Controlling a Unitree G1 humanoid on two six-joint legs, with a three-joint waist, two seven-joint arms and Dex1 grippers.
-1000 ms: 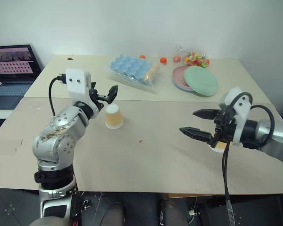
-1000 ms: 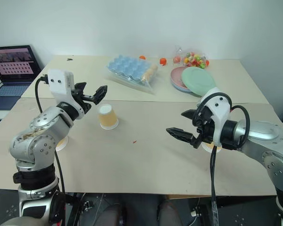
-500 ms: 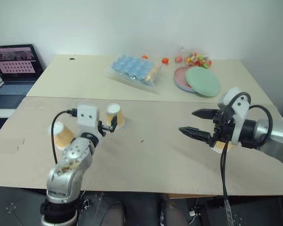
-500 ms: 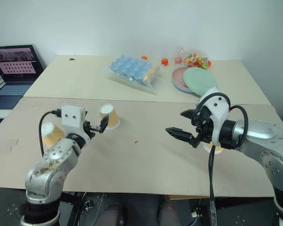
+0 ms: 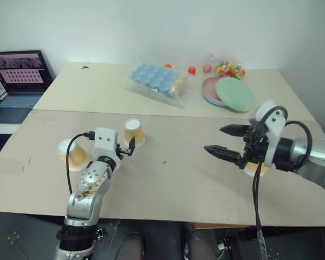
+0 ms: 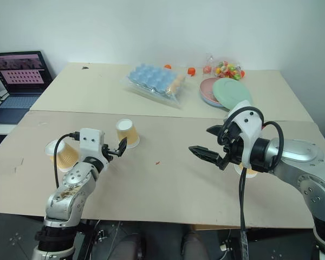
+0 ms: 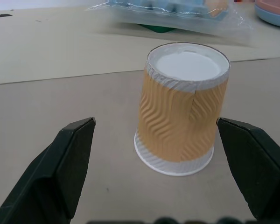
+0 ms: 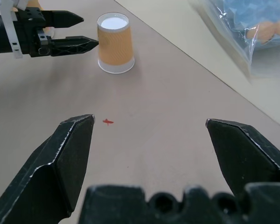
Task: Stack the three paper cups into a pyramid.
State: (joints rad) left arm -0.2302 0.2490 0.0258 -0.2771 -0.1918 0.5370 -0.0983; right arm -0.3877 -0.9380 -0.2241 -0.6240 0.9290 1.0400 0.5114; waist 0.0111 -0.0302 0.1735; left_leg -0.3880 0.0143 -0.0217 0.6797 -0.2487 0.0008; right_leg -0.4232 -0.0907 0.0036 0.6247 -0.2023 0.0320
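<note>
One yellow-orange paper cup (image 5: 134, 131) stands upside down, white base up, left of the table's middle. My left gripper (image 5: 127, 147) is low over the table just short of it, open, with a finger (image 7: 67, 158) on each side of the cup (image 7: 179, 116) in the left wrist view and no contact. A second cup (image 5: 72, 153) sits to the left of that arm. The third cup (image 5: 255, 169) is mostly hidden under my right wrist. My right gripper (image 5: 214, 138) hovers open and empty above the table at the right, pointing left.
A blue egg tray in a plastic bag (image 5: 157, 80), pink and green plates (image 5: 233, 93), a bag of sweets (image 5: 229, 69) and small orange balls (image 5: 191, 70) lie at the back. A laptop (image 5: 21, 76) stands off the table's left edge. A small red mark (image 5: 164, 161) is mid-table.
My left arm has dropped from a raised pose down to table level, bringing its open gripper low in front of the upside-down cup. The right arm has stayed put.
</note>
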